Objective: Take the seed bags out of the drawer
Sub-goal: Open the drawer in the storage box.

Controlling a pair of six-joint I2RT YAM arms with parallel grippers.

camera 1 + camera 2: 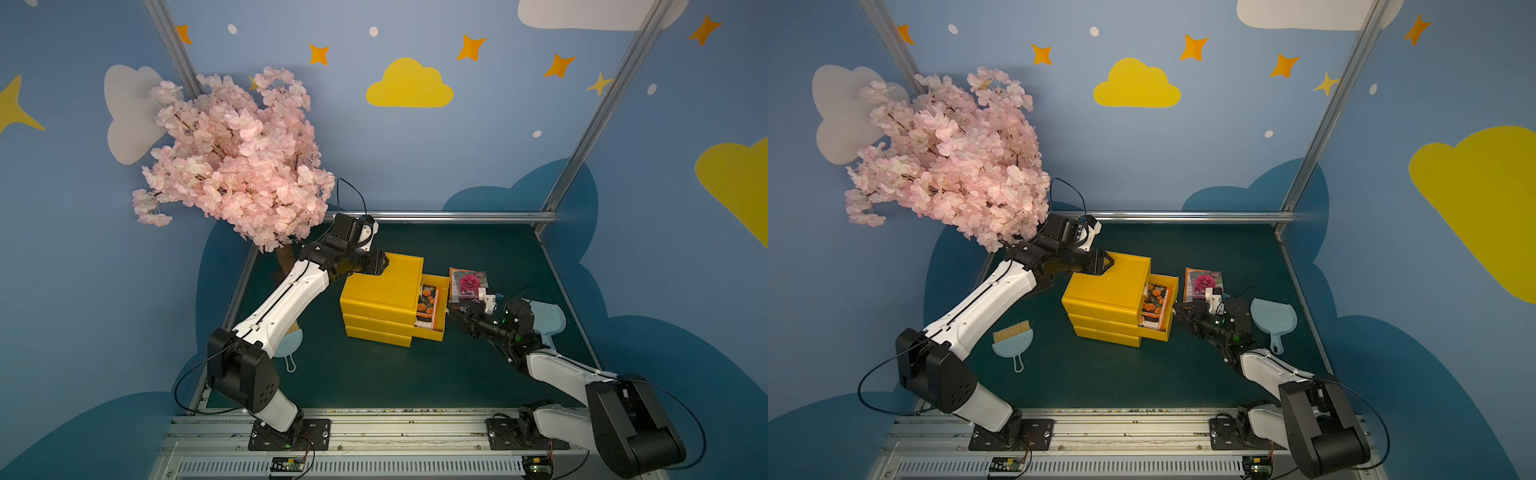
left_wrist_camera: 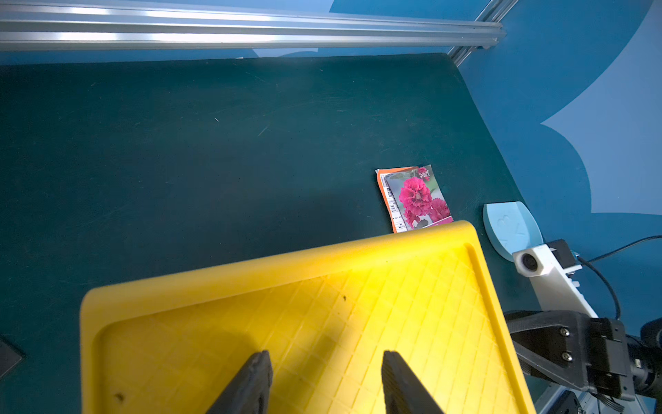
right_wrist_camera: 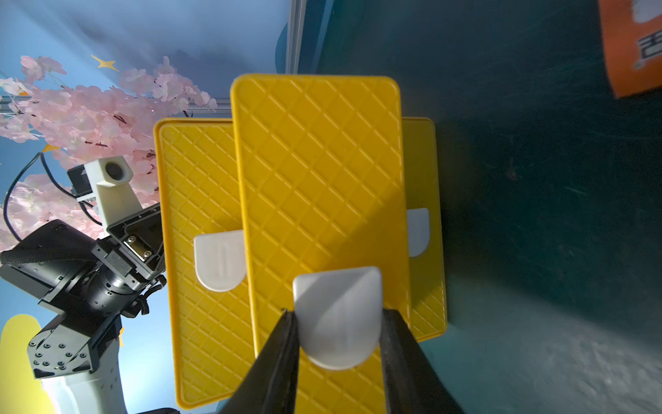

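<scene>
Your right gripper (image 1: 456, 312) is pinching the drawer (image 1: 440, 280) by its white tab (image 3: 336, 322); the orange seed bag (image 1: 428, 306) is lying inside, just beyond those jaws, long axis crosswise. The pink seed bag (image 1: 467, 284) is lying on the desk (image 1: 374, 374). Your left gripper (image 2: 326, 355) is sitting, jaws spread, over the cabinet (image 2: 322, 304).

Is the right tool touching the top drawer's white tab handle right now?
Not touching. The right wrist view shows the right tool straddling the middle drawer's white tab handle, both fingers pressed against its sides.
</scene>
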